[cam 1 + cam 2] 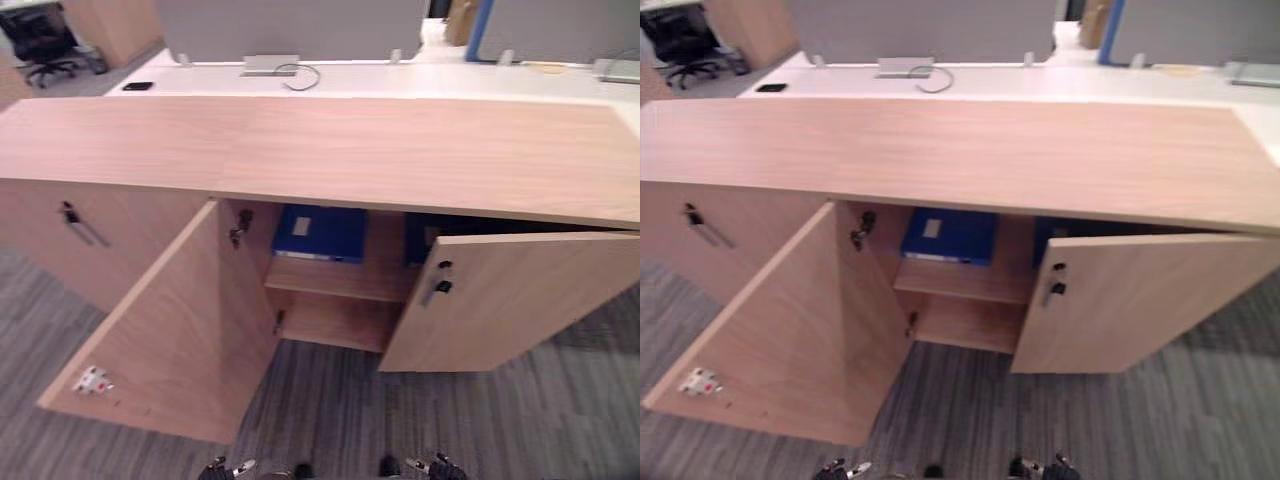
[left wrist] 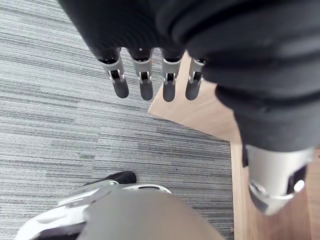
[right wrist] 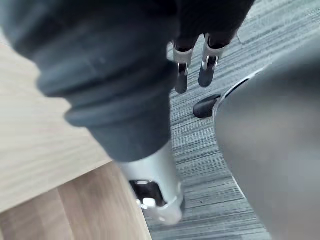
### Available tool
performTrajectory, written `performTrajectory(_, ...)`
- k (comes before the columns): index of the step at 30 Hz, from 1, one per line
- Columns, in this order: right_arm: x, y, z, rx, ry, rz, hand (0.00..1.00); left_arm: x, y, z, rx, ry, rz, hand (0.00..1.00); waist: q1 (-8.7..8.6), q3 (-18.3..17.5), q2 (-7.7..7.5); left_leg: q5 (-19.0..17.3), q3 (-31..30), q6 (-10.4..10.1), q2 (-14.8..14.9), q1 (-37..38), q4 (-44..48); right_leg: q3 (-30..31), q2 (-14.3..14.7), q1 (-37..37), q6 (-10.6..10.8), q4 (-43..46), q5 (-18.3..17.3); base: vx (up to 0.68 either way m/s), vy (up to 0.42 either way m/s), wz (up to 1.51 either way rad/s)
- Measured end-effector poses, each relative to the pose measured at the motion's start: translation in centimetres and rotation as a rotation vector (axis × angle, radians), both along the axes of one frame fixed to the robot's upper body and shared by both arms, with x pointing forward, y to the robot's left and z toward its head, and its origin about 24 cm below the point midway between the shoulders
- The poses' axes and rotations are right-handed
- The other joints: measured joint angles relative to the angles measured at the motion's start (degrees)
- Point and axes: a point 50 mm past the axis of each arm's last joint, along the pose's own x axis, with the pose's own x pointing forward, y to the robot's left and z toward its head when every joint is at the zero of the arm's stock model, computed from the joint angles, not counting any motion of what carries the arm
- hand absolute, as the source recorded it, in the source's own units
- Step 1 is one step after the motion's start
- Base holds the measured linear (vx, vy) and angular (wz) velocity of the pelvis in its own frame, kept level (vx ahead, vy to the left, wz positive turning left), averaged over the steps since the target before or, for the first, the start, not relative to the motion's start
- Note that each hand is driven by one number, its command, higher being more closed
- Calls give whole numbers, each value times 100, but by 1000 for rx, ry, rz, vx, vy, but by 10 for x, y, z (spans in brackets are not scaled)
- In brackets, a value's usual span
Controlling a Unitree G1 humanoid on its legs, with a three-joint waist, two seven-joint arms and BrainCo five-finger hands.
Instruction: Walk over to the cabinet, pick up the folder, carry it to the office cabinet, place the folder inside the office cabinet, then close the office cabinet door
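While both arms hang low above the grey striped carpet (image 2: 55,125), the left hand (image 2: 146,85) and the right hand (image 3: 207,64) point downward with straight, relaxed fingers, holding nothing. The thick blue folder (image 1: 320,232) with a pale label rests on the upper shelf (image 1: 340,280) inside the light wooden office cabinet (image 1: 320,150). The cabinet's left door (image 1: 170,330) is swung wide, and its right door (image 1: 520,300) is partly open.

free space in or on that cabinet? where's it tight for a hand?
Cabinet top: bare across its width. Lower compartment, under the shelf: bare. Shelf: a bare strip in front of the blue folder. Crowded: behind the half-open right door, where a second dark blue item sits by the folder.
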Motion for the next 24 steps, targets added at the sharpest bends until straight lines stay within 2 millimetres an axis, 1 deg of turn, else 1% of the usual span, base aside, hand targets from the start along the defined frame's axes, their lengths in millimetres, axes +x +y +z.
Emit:
performTrajectory(1, -1, 2, -1, 5, 3, 2, 0, -1, 1, 0, 2, 3, -2, 0, -1, 0, -46, 62, -28, 9, -21, 93, -153, -6, 5, 27, 0, -13, 0, 70, 13, -1)
performTrajectory(5, 0, 3, -1, 6, 4, 9, 0, -1, 0, -1, 2, 14, -11, 0, -22, 2, -60, 192, -117, 6, -63, 232, -415, -84, 20, 103, 0, -79, -1, 47, 5, 8)
performTrajectory(9, 1, 4, -1, -2, 13, 65, 0, -2, 0, -1, 2, 15, -10, 0, -9, 7, -77, 247, -209, 17, -74, 370, -549, -181, 31, 237, 0, -123, -6, 4, -12, 11)
performTrajectory(11, 4, 5, 0, -6, 9, 81, 0, -1, 1, -1, 4, 14, -10, 0, -35, 34, -108, 231, -341, 33, -118, 357, -492, -291, -57, 165, 27, 213, -221, -17, -2, 38)
performTrajectory(12, 5, 5, 0, -7, 6, 80, 0, -1, 2, 0, 7, 12, -8, 0, -82, 79, -143, 177, -533, 59, -180, 330, -406, -322, -171, 48, 89, 767, -524, -47, -9, 62)
performTrajectory(13, 6, 4, 0, -7, 2, 77, 0, -1, 3, 0, 9, 12, -4, 0, -121, 105, -163, 101, -675, 113, -188, 343, -375, -149, -230, -67, 41, 1254, -712, -54, -7, 96)
performTrajectory(14, 9, 3, 2, -11, -16, 73, 0, -1, 3, 0, 8, 12, 4, 0, -156, 117, -147, 73, -918, 144, -181, 355, -293, 589, -150, -331, -91, 2017, -822, -48, 0, 89)
performTrajectory(15, 10, 3, 2, -13, -22, 73, 0, -1, 4, 0, 8, 10, 11, 0, -165, 127, -143, 69, -1003, 140, -172, 357, -269, 1049, -64, -423, -91, 2266, -856, -8, 32, 106)
performTrajectory(16, 8, 6, 2, -7, -22, 70, 0, 0, 6, 0, 10, 3, 27, 0, -167, 131, -195, 56, -1232, 122, -189, 346, -205, 1817, 105, -465, -49, 2502, -923, 19, 34, 89)
performTrajectory(17, 6, 8, 1, 0, -14, 68, 0, -2, 8, 1, 14, 4, 38, 0, -137, 110, -254, 50, -1351, 112, -231, 337, -199, 2201, 150, -391, -4, 2507, -999, 44, 11, 93)
performTrajectory(18, 5, 12, 0, 11, -12, 63, 0, -3, 11, 1, 19, 0, 52, 0, -109, 102, -354, 34, -1494, 87, -284, 278, -158, 2310, 102, -273, 37, 2334, -1152, 58, -39, 66)
performTrajectory(19, 6, 13, 0, 19, -17, 48, 0, -2, 11, 2, 20, -4, 50, 0, -103, 66, -373, -15, -1564, 44, -289, 97, -32, 2231, 69, -266, -5, 2127, -1209, 97, -88, 46)
performTrajectory(20, 10, 15, 0, 27, -29, 32, 0, 0, 12, 2, 22, -10, 45, 0, -91, 69, -375, -61, -1589, -68, -256, -183, 209, 2174, 70, -281, -30, 1804, -1228, 105, -106, 22)
performTrajectory(21, 11, 15, 1, 28, -31, 33, 0, 2, 12, 2, 24, -12, 40, 0, -92, 69, -367, -80, -1608, -83, -236, -324, 330, 2136, 76, -248, -28, 1642, -1226, 138, -133, 16)
performTrajectory(22, 11, 15, 1, 28, -29, 33, 0, 2, 13, 3, 29, -10, 22, 0, -93, 93, -368, -161, -1662, -166, -192, -502, 521, 2084, 126, -183, -17, 1410, -1219, 109, -130, 18)
performTrajectory(23, 10, 15, 0, 30, -23, 28, 0, 3, 13, 3, 30, -10, 16, 0, -114, 101, -384, -202, -1730, -202, -146, -543, 588, 2052, 177, -134, -13, 1335, -1215, 121, -172, 43)
performTrajectory(24, 6, 14, -1, 31, -15, 2, 0, 6, 14, 3, 34, -14, 3, 0, -165, 106, -391, -264, -1901, -275, -50, -530, 668, 1902, 286, 34, -15, 1254, -1211, 106, -182, 60)
